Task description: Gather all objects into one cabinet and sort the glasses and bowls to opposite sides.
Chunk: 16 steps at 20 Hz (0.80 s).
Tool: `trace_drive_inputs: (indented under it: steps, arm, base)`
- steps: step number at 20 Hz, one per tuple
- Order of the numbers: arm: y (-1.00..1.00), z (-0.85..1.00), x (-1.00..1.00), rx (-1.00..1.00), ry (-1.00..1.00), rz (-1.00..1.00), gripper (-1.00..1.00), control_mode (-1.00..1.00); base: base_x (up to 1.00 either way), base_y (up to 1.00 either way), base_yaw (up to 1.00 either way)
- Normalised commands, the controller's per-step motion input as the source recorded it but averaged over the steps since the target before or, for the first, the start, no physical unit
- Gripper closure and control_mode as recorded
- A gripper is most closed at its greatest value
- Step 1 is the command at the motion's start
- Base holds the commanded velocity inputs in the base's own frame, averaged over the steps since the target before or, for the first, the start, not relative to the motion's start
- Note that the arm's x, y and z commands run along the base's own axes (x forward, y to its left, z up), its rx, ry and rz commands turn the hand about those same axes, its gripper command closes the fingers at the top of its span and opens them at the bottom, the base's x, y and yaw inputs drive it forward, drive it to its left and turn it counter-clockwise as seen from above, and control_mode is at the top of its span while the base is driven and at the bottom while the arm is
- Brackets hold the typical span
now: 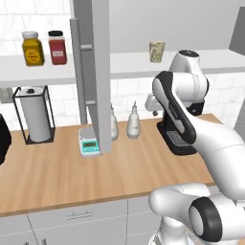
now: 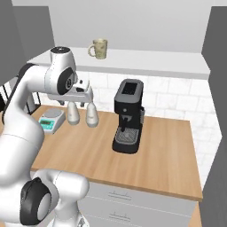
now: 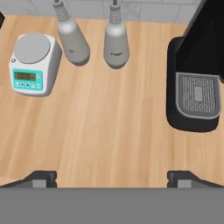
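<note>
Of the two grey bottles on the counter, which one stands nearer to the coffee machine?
The grey bottle with open counter between it and the black coffee machine; the other bottle stands beside the white scale.

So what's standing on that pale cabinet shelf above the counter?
On the shelf board a beige mottled mug stands upright. Further left stand a yellow jar and a red jar. The open cabinet door covers the stretch between them, so anything there is hidden.

White arm [image 1: 210, 139] of smooth, rounded links with dark joint bands. Round dark grey cap at the base joint [image 2: 33, 201]. End effector [image 3: 112, 177] with two small dark fingertips.
</note>
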Motion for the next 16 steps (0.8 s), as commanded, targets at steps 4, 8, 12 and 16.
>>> trace_drive_inputs:
  steps: [4,8,12,16]
  arm:
    - [0.00,0.00,0.00,0.00,0.00,0.00,-1.00,1.00]
    - [0.00,0.00,0.00,0.00,0.00,0.00,-1.00,1.00]
    - [0.00,0.03,-0.01,0.00,-0.04,0.00,-1.00,-1.00]
    - [0.01,0.41,-0.05,0.00,-0.15,-0.09,-1.00,-1.00]
  base:
    - [0.05,0.01,0.00]
    - [0.00,0.00,0.00]
    - [0.00,0.00,0.00]
    - [0.00,0.00,0.00]
